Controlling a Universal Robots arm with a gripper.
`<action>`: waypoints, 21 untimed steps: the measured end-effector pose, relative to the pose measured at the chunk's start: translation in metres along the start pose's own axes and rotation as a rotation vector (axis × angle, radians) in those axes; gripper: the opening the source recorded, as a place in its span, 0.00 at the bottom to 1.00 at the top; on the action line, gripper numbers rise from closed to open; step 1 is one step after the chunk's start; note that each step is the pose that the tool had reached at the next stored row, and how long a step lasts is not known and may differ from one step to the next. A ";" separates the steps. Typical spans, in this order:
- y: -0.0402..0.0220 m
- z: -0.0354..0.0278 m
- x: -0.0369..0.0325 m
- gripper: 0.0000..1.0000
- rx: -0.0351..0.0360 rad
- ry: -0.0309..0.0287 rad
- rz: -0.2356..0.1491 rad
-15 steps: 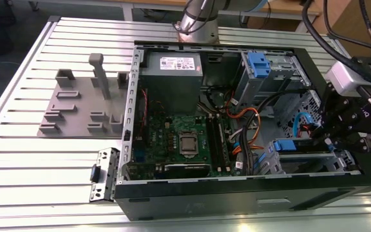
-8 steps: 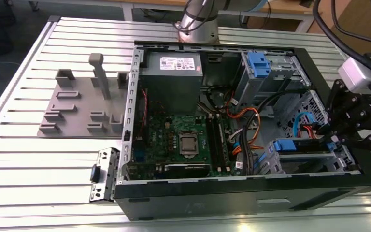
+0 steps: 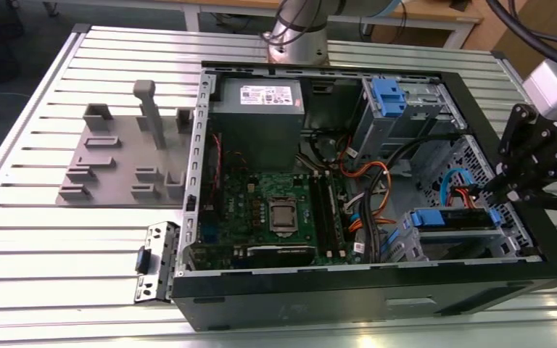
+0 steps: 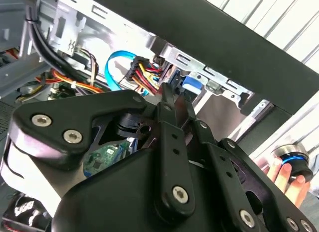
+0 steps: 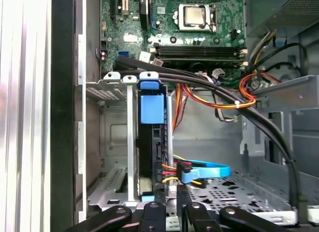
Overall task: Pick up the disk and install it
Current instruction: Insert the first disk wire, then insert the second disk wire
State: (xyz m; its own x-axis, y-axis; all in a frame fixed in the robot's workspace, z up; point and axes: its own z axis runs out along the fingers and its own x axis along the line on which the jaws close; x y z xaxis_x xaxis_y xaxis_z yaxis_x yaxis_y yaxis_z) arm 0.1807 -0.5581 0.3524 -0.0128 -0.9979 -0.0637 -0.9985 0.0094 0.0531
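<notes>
Open computer case (image 3: 376,290) laid on the slatted desk (image 3: 56,239), disk (image 5: 151,142) seen seated edge-on in the metal drive cage (image 5: 112,142) in the first wrist view, gripper (image 3: 510,190) placed at the cage's cable end, nothing visibly held, its jaws slightly open, a hand (image 4: 289,179) caught at the second wrist view's edge.

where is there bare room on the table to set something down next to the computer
The ribbed table is bare on the exterior view's left, in front of the grey fixture, and along the near edge below the computer case. Inside the case is crowded: cables, circuit board, and the end effector by the disk.
</notes>
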 end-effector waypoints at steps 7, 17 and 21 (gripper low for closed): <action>0.0002 -0.0036 -0.0043 0.10 0.0000 -0.0021 0.000; 0.0002 -0.0037 -0.0039 0.10 -0.0001 -0.0021 0.000; 0.0002 -0.0037 -0.0039 0.10 -0.0001 -0.0020 0.000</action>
State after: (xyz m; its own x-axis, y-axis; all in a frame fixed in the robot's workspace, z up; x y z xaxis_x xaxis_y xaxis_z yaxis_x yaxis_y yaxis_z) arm 0.1808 -0.5545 0.3563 -0.0128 -0.9978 -0.0658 -0.9985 0.0093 0.0532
